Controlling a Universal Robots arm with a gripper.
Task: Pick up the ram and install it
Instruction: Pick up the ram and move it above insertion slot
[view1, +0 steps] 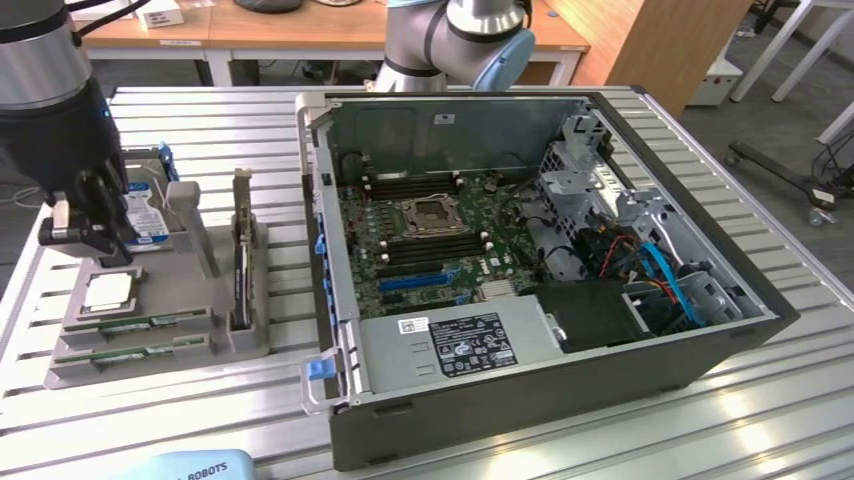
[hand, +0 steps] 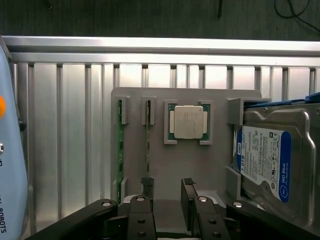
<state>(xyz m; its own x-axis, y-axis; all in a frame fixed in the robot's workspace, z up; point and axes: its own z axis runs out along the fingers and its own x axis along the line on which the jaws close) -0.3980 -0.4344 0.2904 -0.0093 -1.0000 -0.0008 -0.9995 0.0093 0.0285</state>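
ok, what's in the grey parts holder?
The holder carries two ram sticks on edge, a CPU, a hard drive, an upright card. Under the drive is hidden.

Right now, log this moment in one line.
phase: pre-grasp | gripper: jaws open, empty, over holder | ram: in holder slot, unheld | computer case: side open

Hard drive (hand: 265, 160) cut off (wrist view's edge)

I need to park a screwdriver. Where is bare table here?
Bare table slats lie beyond the grey tray and before it, at the exterior view's left of the computer case. Crowded: the tray, under the claw.
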